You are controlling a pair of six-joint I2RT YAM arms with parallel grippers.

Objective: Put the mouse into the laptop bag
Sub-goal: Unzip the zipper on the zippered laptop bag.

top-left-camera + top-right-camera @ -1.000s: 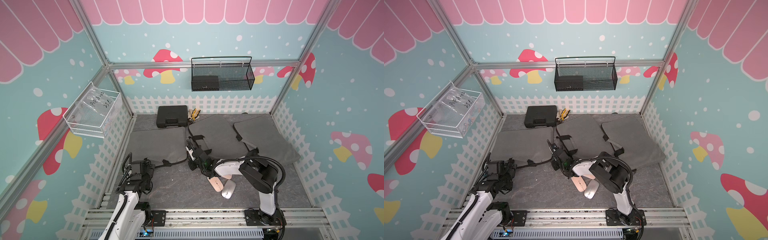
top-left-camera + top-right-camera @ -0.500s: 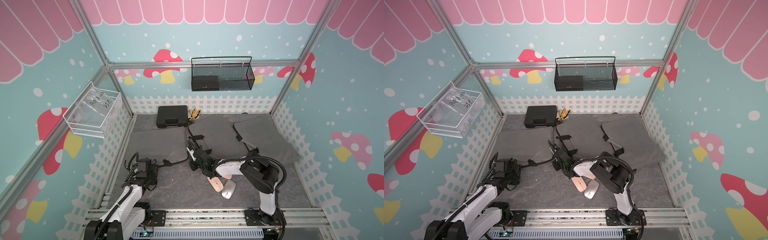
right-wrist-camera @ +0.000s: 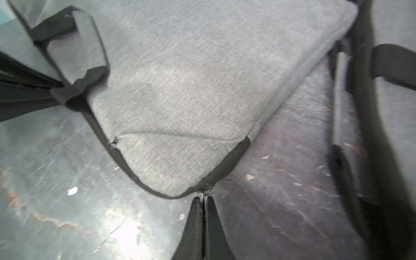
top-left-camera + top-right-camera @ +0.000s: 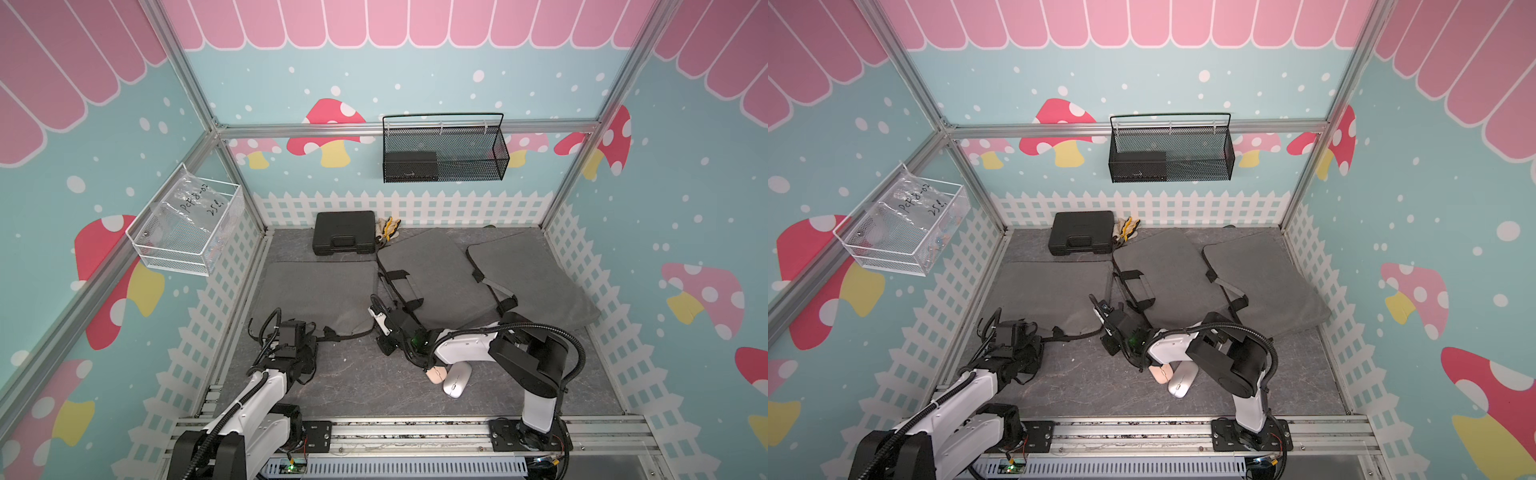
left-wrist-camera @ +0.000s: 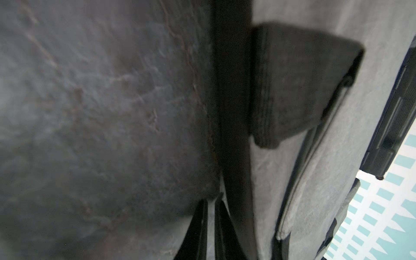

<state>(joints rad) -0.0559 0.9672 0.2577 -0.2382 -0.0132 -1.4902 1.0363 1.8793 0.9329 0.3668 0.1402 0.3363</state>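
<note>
Right gripper (image 3: pixel 204 200) pinched tight on zipper pull (image 3: pixel 208 188) at laptop bag (image 3: pixel 180 90) corner; left gripper (image 5: pixel 211 201) closed beside the same bag's black edge (image 5: pixel 231 90), hold unclear; silver mouse (image 4: pixel 457 377), pink mouse (image 4: pixel 434 375) on floor (image 4: pixel 365 374) behind right gripper

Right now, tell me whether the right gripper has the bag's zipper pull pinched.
Yes, the right wrist view shows the right gripper shut on the metal zipper pull at the grey laptop bag's corner.

On the floor (image 4: pixel 353 386) — silver mouse (image 4: pixel 457 380) just beside pink mouse (image 4: pixel 436 375).
</note>
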